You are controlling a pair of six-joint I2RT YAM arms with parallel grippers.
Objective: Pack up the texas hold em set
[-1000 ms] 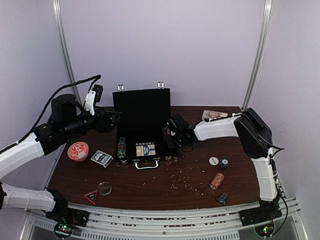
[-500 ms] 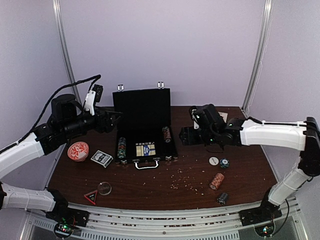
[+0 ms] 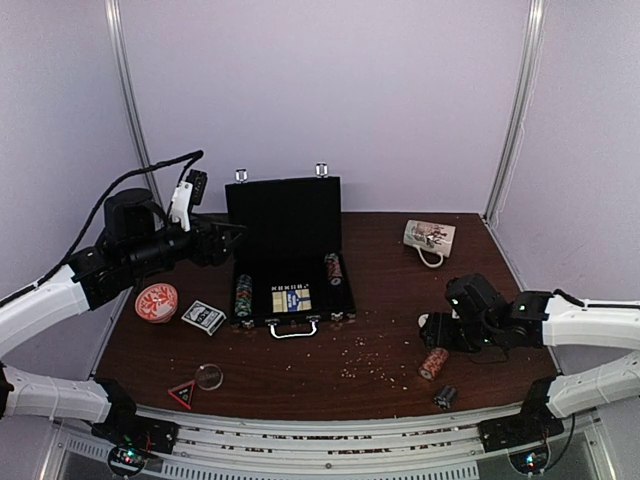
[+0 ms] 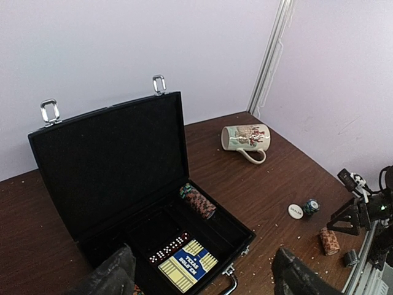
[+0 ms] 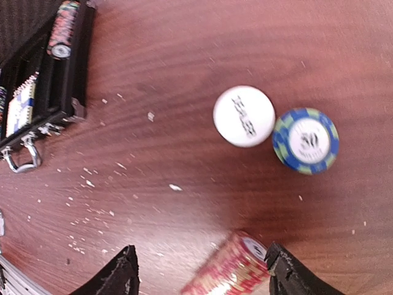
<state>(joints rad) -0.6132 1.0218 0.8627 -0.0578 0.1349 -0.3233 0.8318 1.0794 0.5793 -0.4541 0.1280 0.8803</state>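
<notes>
At the front edge a small dark stack of chips [image 3: 445,397] lies untouched. Just behind it, the right gripper [image 5: 199,267] has swung back from the right side of the case in the past second and now hangs low over the loose pieces. Its fingers [image 5: 123,273] stand wide apart with a red chip roll [image 5: 228,270] lying on its side between them, not clamped. That reads as one delivery finished and the next pick lined up. The roll runs off the bottom of the wrist view, so how far the fingers reach along it, and whether either pad touches it, I cannot tell.

A little farther on sit a white button [image 5: 244,116] and a blue chip [image 5: 305,141], almost touching; from above the dark gripper covers the chip and part of the button.

At mid-table the case [image 3: 285,235] is open with its lid upright; a card deck [image 3: 291,298] sits in it between two chip rows [image 3: 333,268]. A second card box [image 3: 203,317] is outside it, on the table to its left.

The left gripper [image 4: 202,283] has not moved; it hovers by the lid's left edge with its fingers apart and nothing between them. Its own view cuts off the case's front edge and hides the left chip row.

The mug [image 3: 430,236] lies on its side at the back.
</notes>
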